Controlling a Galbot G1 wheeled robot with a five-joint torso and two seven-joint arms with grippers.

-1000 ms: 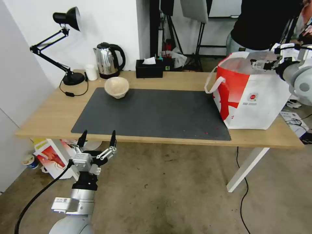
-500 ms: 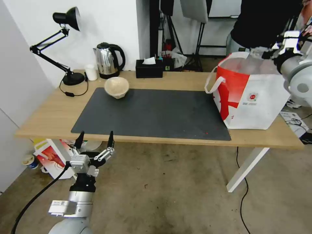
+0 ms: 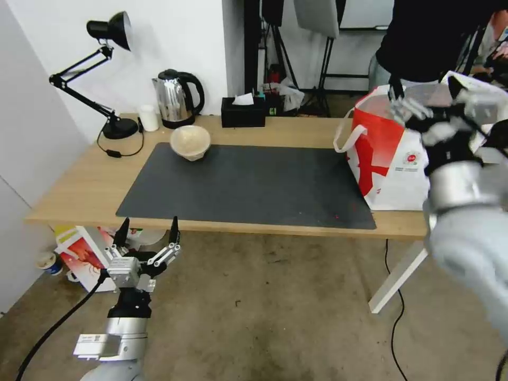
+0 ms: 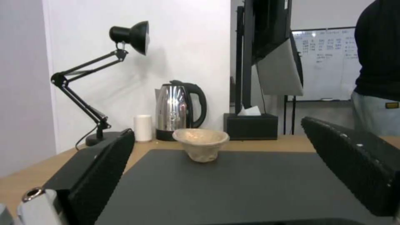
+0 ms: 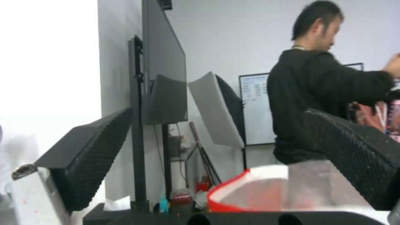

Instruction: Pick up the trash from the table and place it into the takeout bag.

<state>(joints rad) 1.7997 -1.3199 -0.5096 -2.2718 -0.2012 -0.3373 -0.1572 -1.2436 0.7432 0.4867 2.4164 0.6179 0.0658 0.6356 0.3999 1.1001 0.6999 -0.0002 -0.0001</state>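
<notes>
One pulp bowl (image 3: 190, 141) sits near the tabletop's (image 3: 79, 190) far-left corner, one bag (image 3: 394, 159) at its right end. Left pincer (image 3: 147, 235) spread below the near edge; right pincer (image 3: 423, 100) spread, empty, over the bag.

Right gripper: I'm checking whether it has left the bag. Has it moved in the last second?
Yes. The right gripper has pulled back from over the takeout bag toward the robot, open.

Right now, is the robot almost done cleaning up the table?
Nearly, it seems. One piece of trash shows on the table: the beige pulp bowl. The right end effector is open and empty by the takeout bag. The left end effector, open, sits below the table's near edge.
</notes>
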